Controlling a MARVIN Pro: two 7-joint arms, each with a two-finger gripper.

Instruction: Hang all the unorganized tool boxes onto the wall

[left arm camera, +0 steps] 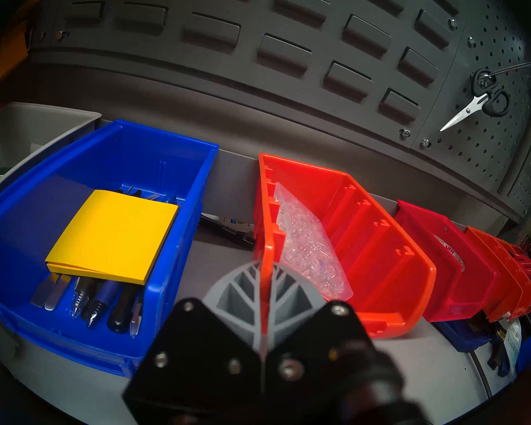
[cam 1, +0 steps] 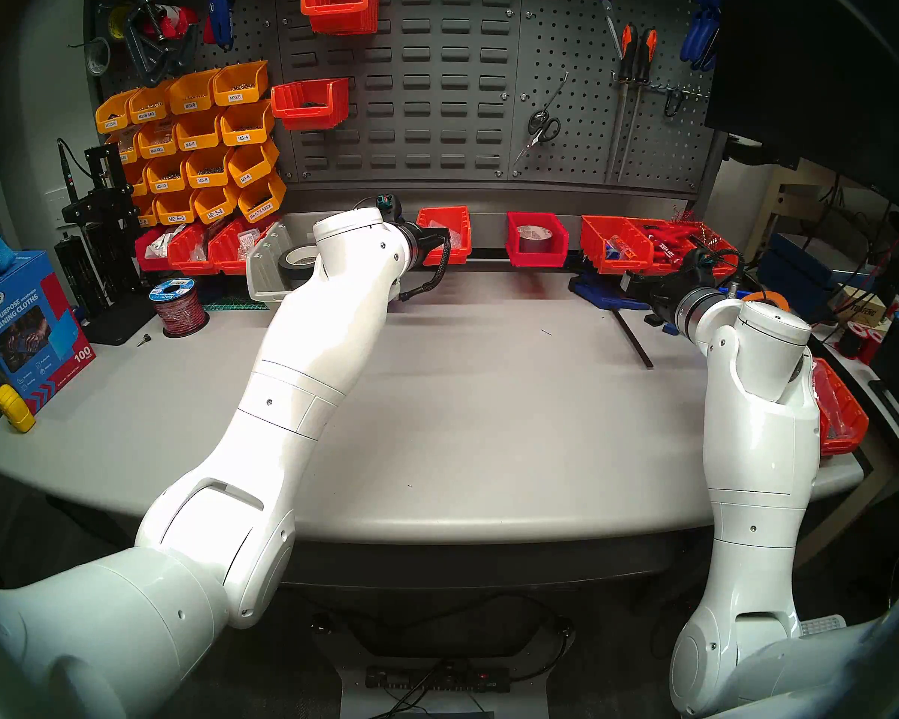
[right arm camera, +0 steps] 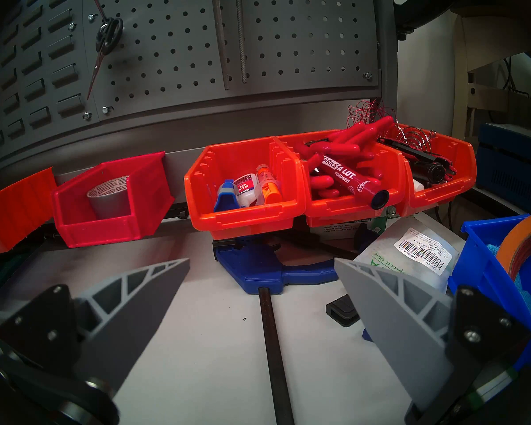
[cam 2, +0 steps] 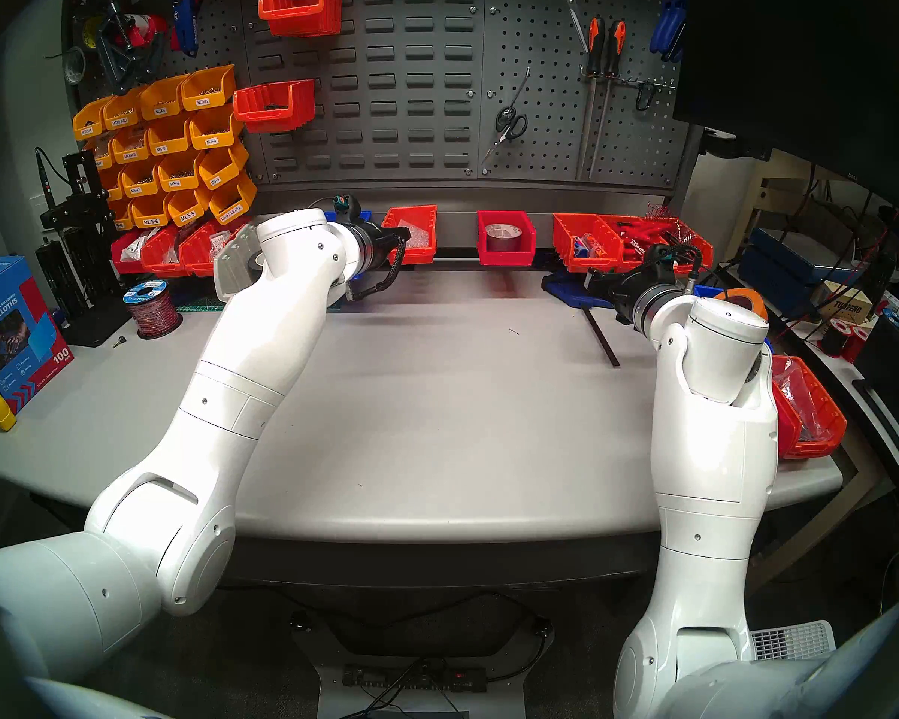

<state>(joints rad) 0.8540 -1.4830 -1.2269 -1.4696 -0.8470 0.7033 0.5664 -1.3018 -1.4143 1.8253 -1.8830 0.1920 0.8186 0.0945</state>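
Note:
My left gripper (left arm camera: 265, 281) is shut on the left side wall of the orange-red ribbed tool box (left arm camera: 365, 231) that holds a clear bag. This box (cam 1: 445, 233) sits with its back against the light grey rail (cam 1: 489, 222) below the dark grey wall (cam 1: 437, 80). To its right, a red tool box (cam 1: 535, 240) with a silver tape roll hangs on the rail. The pale grey tool box (cam 1: 268, 274) with a black tape roll lies tilted at the left, partly behind my left arm. My right gripper (right arm camera: 261, 261) is open and empty above the table, in front of the orange bins at the rail's right end.
A blue bin (left arm camera: 105, 231) of pens and yellow notes stands left of the held box. Orange bins (right arm camera: 242, 185) fill the rail's right end above a blue clamp (right arm camera: 258, 271). Two orange bins (cam 1: 310, 100) hang on the louvred panel. Another orange bin (cam 1: 842, 417) sits at the table's right edge.

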